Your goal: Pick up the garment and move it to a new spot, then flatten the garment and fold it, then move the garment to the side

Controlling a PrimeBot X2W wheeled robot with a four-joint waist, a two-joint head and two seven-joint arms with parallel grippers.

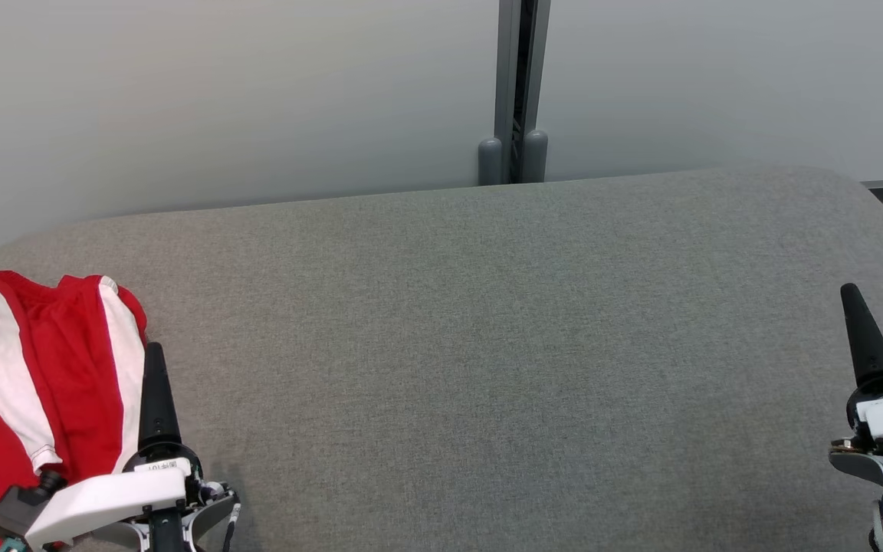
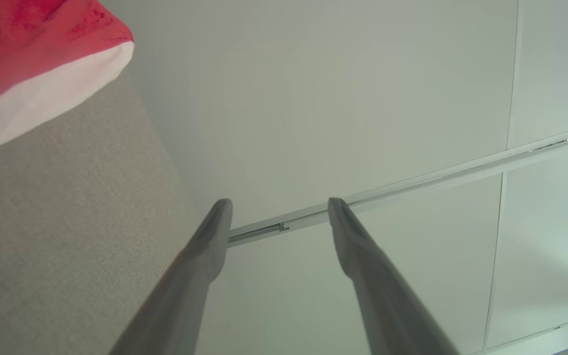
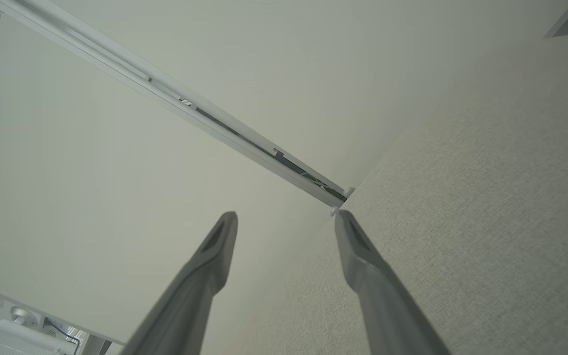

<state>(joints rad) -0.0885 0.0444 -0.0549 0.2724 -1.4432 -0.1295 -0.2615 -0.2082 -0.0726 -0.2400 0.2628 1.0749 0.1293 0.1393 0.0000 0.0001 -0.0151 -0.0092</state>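
Two grippers are hanging open and empty; the red garment [image 1: 43, 383] is lying at lower left, just left of the left gripper [image 1: 154, 360], well apart from the right gripper [image 1: 852, 307].

The left gripper [image 2: 280, 211] has its fingers spread apart. The right gripper [image 3: 286, 218] has its fingers equally spread.

The left end effector [image 2: 279, 203] and right end effector [image 3: 285, 216] each have two long, dark, tapering fingers [image 1: 156, 399] with recessed inner faces near the tips. Each finger base is round and black with a green edge, beside a white blocky housing [image 1: 108, 498] with small dark screws. The left base bears a small white printed label [image 1: 159, 465].
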